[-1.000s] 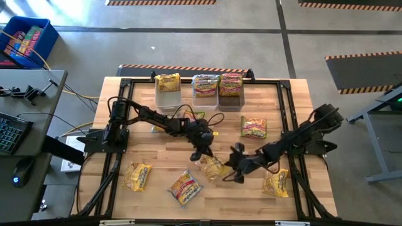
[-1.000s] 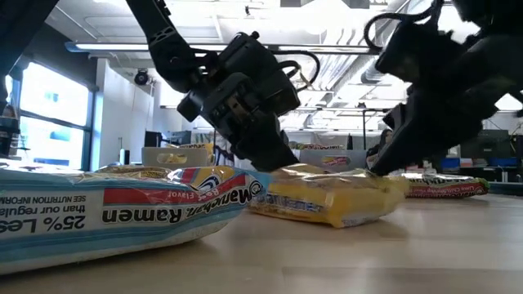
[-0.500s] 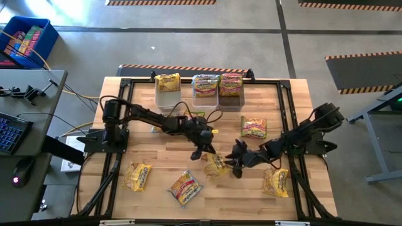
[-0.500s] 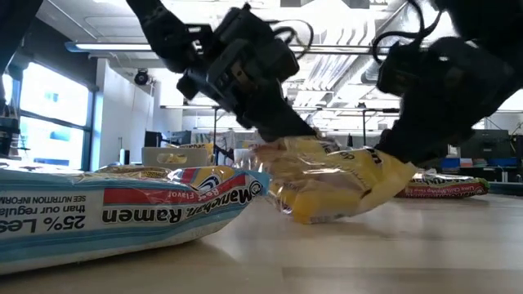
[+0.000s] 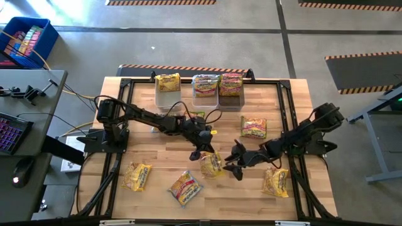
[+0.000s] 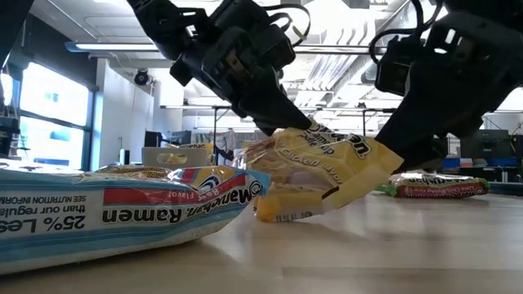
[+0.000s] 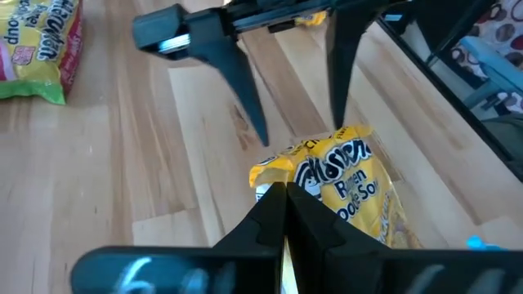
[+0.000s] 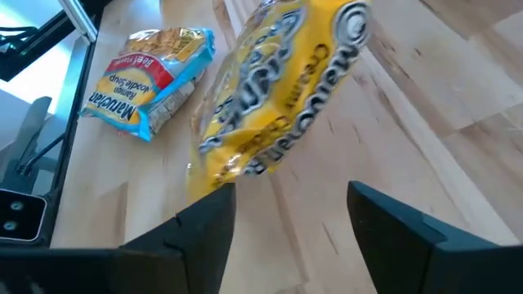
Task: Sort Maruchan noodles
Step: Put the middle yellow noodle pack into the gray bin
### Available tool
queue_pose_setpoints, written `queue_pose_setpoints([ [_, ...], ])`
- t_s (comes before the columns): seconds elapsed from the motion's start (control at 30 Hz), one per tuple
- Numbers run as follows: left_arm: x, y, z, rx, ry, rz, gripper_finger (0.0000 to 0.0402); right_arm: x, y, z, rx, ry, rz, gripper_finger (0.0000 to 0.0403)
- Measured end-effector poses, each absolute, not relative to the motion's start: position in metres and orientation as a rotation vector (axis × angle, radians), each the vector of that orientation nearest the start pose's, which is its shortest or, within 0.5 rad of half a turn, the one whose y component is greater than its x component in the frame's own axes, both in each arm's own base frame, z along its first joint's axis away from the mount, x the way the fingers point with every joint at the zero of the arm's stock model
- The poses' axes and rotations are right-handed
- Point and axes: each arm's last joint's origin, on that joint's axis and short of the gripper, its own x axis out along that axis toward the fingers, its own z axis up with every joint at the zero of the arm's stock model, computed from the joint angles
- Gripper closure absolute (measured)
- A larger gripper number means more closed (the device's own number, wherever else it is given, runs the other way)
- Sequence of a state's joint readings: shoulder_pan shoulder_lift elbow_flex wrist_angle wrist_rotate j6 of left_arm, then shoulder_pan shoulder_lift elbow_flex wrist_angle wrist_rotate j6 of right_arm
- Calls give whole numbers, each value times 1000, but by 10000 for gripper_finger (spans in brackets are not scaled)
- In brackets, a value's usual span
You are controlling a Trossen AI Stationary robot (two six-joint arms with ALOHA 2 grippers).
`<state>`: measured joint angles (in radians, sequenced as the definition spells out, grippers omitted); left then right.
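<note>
Left hand (image 5: 205,152): clenched on one edge of a yellow noodle packet (image 5: 211,164), holding it tilted, with one end raised and the lower end at the counter (image 5: 295,119); it sits near the counter's middle, a little toward the front edge.
Right hand (image 5: 233,168): released, fingers spread and apart from the yellow packet, just beside it on the side toward the right edge; the left wrist view shows both its dark fingers (image 7: 237,77) standing clear of the wrapper.
Lifted packet: yellow wrapper with dark lettering, hanging from the left hand in the low view (image 6: 323,173).
Front packets: an orange packet (image 5: 137,176) near the front-left corner, a blue-and-yellow packet (image 5: 185,187) by the front edge, and another yellow-orange packet (image 5: 276,182) toward the front-right corner, all lying flat and well apart.
Middle packet: a pink-red and green packet (image 5: 254,127) lies flat toward the right side of the counter.
Bins: three bins (image 5: 218,100) stand side by side at the back edge, each holding packets; the left one holds yellow packets (image 5: 168,82).
</note>
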<state>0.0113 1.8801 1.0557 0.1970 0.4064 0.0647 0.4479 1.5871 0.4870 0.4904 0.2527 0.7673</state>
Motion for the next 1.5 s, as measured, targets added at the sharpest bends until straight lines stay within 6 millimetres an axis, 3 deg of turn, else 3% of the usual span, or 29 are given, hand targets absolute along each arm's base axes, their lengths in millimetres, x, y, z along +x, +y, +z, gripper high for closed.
queue_pose_setpoints([
  [0.3, 388, -6, 160, -62, 605, -381, 401, 224, 121, 113, 582, 550, -96, 176],
  [0.47, 388, -6, 161, -60, 604, -374, 401, 222, 119, 117, 604, 432, -92, 176],
  [0.63, 388, -6, 161, -59, 600, -374, 401, 225, 115, 111, 640, 430, -129, 176],
  [1.03, 389, -6, 162, -56, 589, -369, 401, 240, 120, 83, 703, 329, -36, 176],
  [1.33, 390, -5, 163, -66, 579, -337, 401, 280, 132, 77, 629, 301, 34, 169],
  [1.5, 390, -4, 163, -64, 581, -315, 401, 290, 134, 76, 600, 310, -74, 183],
])
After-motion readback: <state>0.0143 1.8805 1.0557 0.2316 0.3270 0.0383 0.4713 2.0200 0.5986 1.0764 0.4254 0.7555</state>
